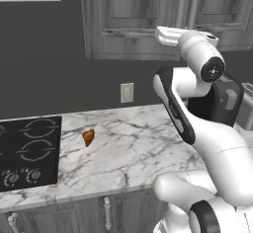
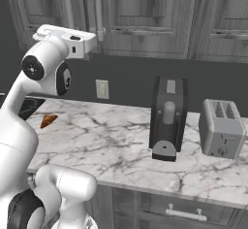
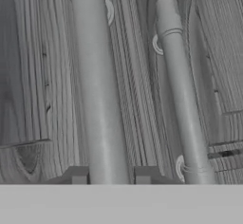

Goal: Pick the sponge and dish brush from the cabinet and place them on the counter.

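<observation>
The grey wood-grain cabinet [image 1: 128, 15] [image 2: 145, 14] hangs above the counter [image 1: 133, 148] [image 2: 111, 140] with its left door slightly ajar. Two silver bar handles run side by side in the hand view. My gripper [image 3: 110, 175] is shut on the left handle [image 3: 97, 85], one fingertip on each side of it near its lower end. The other handle [image 3: 182, 99] stands just to the right. From the base views my hand [image 1: 170, 35] [image 2: 72, 41] is raised against the lower edge of the doors. The sponge and the dish brush are hidden.
A small orange-brown pastry lump [image 1: 88, 137] [image 2: 48, 120] lies on the marble beside the black cooktop [image 1: 27, 153]. A dark coffee machine [image 2: 168, 119] and a silver toaster [image 2: 222, 128] stand to the right. A wall outlet [image 1: 127, 93] sits on the dark backsplash.
</observation>
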Controlling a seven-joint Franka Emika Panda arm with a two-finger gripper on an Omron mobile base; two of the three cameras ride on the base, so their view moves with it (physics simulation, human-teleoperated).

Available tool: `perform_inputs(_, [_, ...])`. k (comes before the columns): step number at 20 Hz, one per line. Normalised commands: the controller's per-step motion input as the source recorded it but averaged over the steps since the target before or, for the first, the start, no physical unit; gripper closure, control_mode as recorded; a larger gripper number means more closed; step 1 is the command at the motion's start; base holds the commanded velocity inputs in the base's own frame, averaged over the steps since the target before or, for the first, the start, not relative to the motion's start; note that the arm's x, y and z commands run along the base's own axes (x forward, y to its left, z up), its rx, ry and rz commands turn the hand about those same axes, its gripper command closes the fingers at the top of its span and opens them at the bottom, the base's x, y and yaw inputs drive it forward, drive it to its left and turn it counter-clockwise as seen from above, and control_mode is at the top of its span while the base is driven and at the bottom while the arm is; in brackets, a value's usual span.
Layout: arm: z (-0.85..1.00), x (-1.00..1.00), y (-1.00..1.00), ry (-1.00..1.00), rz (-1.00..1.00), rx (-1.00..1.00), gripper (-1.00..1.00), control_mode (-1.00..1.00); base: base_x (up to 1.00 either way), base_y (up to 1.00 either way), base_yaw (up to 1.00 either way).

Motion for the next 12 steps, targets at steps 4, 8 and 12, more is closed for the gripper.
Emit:
perform_inputs(4, [0.29, -0.76, -0.03, 0.05, -0.01, 0.00, 1.00, -1.00, 0.00, 0.00, 0.00])
perform_inputs(8, [0.28, -0.78, 0.00, 0.06, -0.01, 0.00, 1.00, -1.00, 0.00, 0.00, 0.00])
perform_inputs(12, [0.24, -0.80, 0.00, 0.06, -0.01, 0.00, 1.00, -1.00, 0.00, 0.00, 0.00])
